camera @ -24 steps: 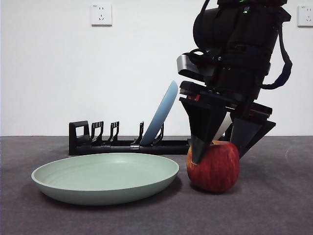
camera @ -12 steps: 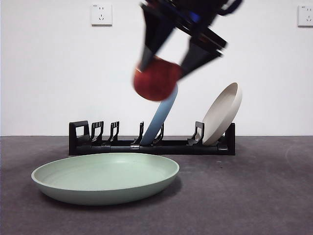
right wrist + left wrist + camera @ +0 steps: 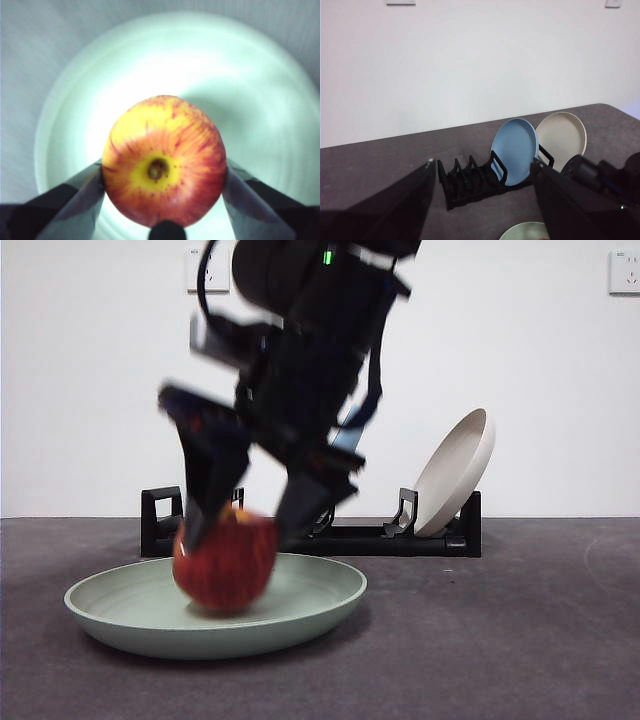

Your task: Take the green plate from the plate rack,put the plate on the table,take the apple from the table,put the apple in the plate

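Note:
The red apple (image 3: 225,565) sits low inside the pale green plate (image 3: 320,602), which lies flat on the dark grey table (image 3: 520,640). My right gripper (image 3: 242,532) comes down from above, shut on the apple's sides. The right wrist view shows the apple (image 3: 164,160) stem-up between the jaws of the right gripper (image 3: 162,172), over the plate's middle (image 3: 260,75). Motion blur hides whether the apple touches the plate. My left gripper (image 3: 482,165) is open and empty, held high, facing the black plate rack (image 3: 470,182).
The plate rack (image 3: 400,538) stands behind the green plate. A cream plate (image 3: 455,470) leans in its right end. The left wrist view also shows a light blue plate (image 3: 515,157) in the rack; in the front view the arm hides most of it.
My right gripper lifted the apple off the table to the right of the green plate, swung it left over the rack, and lowered it into the plate.

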`<move>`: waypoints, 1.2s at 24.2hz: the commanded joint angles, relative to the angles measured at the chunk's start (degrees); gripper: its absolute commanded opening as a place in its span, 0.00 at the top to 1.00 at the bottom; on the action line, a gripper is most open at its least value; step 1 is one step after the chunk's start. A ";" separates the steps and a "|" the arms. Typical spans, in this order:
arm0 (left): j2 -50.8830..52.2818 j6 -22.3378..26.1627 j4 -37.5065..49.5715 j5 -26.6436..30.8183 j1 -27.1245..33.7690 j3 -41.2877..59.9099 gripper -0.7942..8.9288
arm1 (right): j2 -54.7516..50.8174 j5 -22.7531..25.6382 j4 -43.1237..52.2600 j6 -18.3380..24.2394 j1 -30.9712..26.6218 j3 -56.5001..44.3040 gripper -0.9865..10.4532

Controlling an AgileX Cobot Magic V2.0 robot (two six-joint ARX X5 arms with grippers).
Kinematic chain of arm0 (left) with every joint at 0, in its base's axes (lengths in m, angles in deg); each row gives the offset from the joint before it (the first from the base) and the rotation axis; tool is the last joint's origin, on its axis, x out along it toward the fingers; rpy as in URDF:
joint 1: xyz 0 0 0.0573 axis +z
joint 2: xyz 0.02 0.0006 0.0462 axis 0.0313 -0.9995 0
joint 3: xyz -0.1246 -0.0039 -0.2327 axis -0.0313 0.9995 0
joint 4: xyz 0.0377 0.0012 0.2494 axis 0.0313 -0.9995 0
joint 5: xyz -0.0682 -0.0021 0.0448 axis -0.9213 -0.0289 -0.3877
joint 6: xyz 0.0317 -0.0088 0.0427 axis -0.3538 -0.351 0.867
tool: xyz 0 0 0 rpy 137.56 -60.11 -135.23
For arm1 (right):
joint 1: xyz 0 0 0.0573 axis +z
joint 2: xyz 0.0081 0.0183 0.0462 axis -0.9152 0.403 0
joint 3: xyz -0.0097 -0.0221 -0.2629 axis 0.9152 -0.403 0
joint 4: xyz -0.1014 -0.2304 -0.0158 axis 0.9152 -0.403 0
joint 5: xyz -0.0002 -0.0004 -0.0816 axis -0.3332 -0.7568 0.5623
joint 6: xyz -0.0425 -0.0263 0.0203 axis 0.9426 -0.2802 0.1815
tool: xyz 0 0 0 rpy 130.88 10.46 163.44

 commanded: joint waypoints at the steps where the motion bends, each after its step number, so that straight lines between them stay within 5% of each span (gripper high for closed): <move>1: 0.13 -0.83 -0.52 0.15 0.11 0.28 0.60 | 1.27 0.26 -0.66 -0.57 0.15 -0.20 0.92; 3: 0.13 -0.83 -1.14 0.15 0.11 0.28 0.60 | 1.31 0.24 -0.94 -0.57 0.15 -0.20 0.87; 9: 0.13 -0.83 -1.81 0.26 0.11 0.28 0.60 | 1.31 0.24 -0.94 -0.70 0.09 -0.20 0.44; 19: 0.11 -0.79 -2.03 0.31 0.11 0.28 0.60 | -0.39 0.24 -0.96 -2.10 -0.17 0.22 0.42; 29: -1.86 -0.70 -1.49 0.24 0.09 0.28 0.60 | -15.17 3.21 -2.43 -1.97 -2.56 0.33 0.42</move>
